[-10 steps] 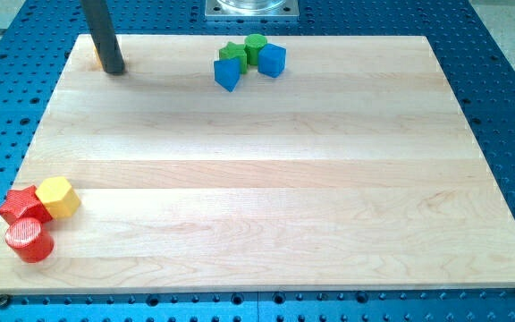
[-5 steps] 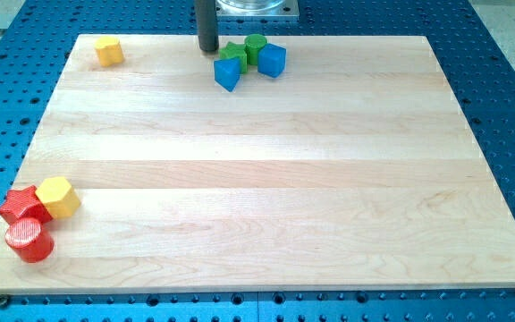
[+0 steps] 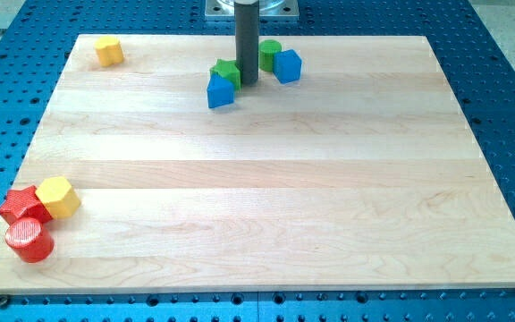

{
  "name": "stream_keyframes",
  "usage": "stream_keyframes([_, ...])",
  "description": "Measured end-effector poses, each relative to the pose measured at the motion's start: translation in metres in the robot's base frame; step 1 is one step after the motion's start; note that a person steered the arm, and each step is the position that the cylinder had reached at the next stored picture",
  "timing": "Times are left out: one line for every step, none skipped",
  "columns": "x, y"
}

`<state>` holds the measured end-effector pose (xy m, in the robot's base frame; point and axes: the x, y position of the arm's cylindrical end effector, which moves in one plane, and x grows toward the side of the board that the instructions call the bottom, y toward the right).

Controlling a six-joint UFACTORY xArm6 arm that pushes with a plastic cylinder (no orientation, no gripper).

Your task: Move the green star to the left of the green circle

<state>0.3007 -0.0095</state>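
The green star [image 3: 227, 72] lies near the view's top centre of the wooden board [image 3: 257, 224]. The green circle [image 3: 269, 54] stands to its right and a little higher. My tip [image 3: 247, 83] is down between them, touching the star's right side and just left of and below the circle. A blue block [image 3: 220, 91] touches the star's lower left. A blue cube [image 3: 287, 65] sits against the circle's right side.
A yellow block [image 3: 108, 50] sits at the board's top left corner. A red star [image 3: 21, 205], a yellow hexagon block [image 3: 58, 197] and a red cylinder [image 3: 29, 240] cluster at the bottom left. A metal mount [image 3: 250, 8] is above the board's top edge.
My tip swept right from the yellow block at the top left, then down between the green blocks. The star and blue block shifted left and down; the circle and blue cube shifted right.
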Motion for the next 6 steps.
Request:
stream_keyframes([0.016,-0.018])
stream_keyframes([0.015,-0.035])
stream_keyframes([0.049,-0.037])
stream_keyframes([0.055,-0.076])
stream_keyframes([0.024,-0.087])
stream_keyframes([-0.015,-0.052])
